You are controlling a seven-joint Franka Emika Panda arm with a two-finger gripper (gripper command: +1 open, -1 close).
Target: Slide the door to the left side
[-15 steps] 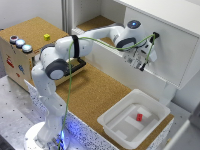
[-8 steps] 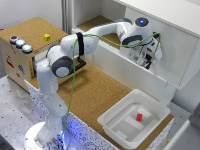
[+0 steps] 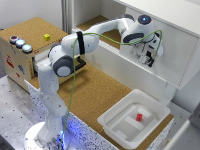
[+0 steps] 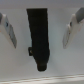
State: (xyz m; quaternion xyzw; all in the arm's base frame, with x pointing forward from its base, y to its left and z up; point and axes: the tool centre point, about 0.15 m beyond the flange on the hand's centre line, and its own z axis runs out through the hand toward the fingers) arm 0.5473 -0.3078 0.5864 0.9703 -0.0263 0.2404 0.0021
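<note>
While the gripper (image 4: 42, 31) faces the white door (image 3: 172, 55), its fingers (image 4: 9, 30) sit apart around the black handle (image 4: 38, 36).

A cork-topped table (image 3: 95, 92) fills the room's centre; pale walls (image 3: 20, 11) stand behind; grey metal flooring (image 3: 12, 115) lies below.

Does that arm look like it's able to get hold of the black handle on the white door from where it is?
Probably yes. In the wrist view the black handle stands between the open jaws of the gripper, with nothing blocking it. In the exterior view the gripper is right at the white door.
</note>
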